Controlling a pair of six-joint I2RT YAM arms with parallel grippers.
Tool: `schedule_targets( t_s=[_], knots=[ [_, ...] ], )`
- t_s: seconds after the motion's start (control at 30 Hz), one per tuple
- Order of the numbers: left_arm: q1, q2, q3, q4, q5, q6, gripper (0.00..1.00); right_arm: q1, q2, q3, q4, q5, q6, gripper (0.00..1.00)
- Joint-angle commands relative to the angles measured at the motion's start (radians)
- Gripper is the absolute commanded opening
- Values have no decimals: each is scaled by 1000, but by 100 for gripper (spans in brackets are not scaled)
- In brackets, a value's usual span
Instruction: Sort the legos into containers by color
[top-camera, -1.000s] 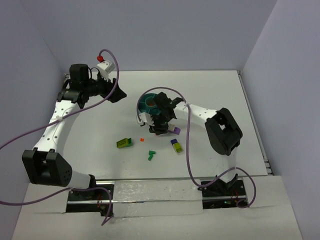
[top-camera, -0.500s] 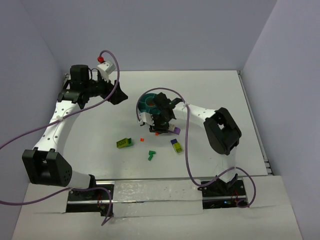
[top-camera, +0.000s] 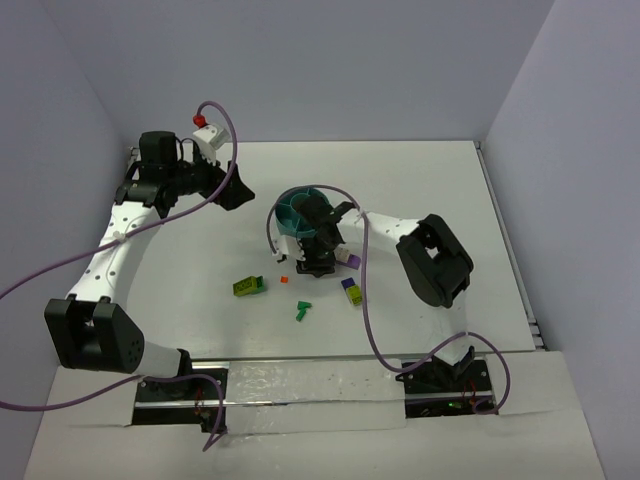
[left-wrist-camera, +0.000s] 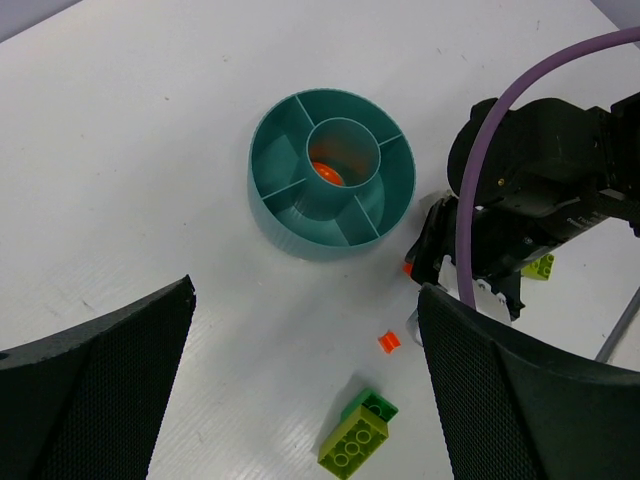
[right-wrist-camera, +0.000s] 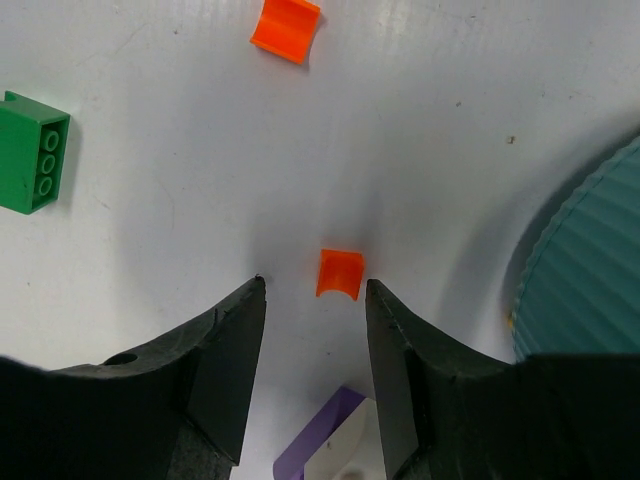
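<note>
One orange-red bit (right-wrist-camera: 340, 273) lies on the worktop (left-wrist-camera: 120, 120) between the parted jaws of the right gripper (right-wrist-camera: 313, 288). It sits hard by one finger, not clamped, near the teal bowl (left-wrist-camera: 310, 240). Another orange piece (left-wrist-camera: 325, 172) sits in the bowl's central ring. The left gripper (left-wrist-camera: 305, 290) hovers above, jaws released wide, empty. A lime-green brick (left-wrist-camera: 352, 440) lies loose nearby.

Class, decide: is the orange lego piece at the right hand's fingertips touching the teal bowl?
Apart. The right wrist view shows bare white table between the orange piece by the right hand and the teal bowl.
</note>
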Motion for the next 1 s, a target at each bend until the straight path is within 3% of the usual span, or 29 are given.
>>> schedule_targets(
  t_s=[0.0,0.57,0.7,0.97],
  knots=[
    [10,-18,1,34,6,-1,99,10,16,61,-24,3,-7,52],
    [21,-6,12,21,5,20,99,18,103,178,-176,-16,-61,49],
    [22,-5,12,20,4,22,99,18,111,187,-185,-18,-66,46],
    [22,-1,17,23,-5,26,99,32,88,147,-163,-4,-55,30]
  ],
)
